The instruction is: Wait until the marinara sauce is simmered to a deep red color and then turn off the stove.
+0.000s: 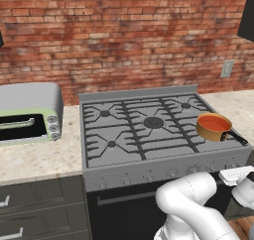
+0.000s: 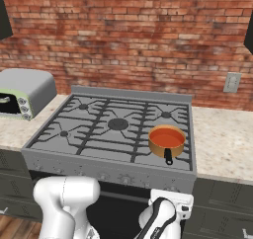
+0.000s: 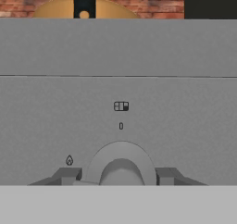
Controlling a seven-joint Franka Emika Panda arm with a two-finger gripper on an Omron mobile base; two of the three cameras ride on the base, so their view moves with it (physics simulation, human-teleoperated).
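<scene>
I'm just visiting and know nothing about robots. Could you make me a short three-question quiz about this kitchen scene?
1. True or false: the saucepan sits on the front right burner of the stove.
2. What stands on the counter left of the stove: A) kettle, B) toaster oven, C) blender?
3. In the hand view, what sits between the two fingers of the gripper?

Key: 1. True. 2. B, the toaster oven. 3. A round stove knob.

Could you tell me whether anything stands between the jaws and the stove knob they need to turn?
Nothing visible does: in the hand view the gripper sits with one jaw on either side of the knob on the stove.
</scene>
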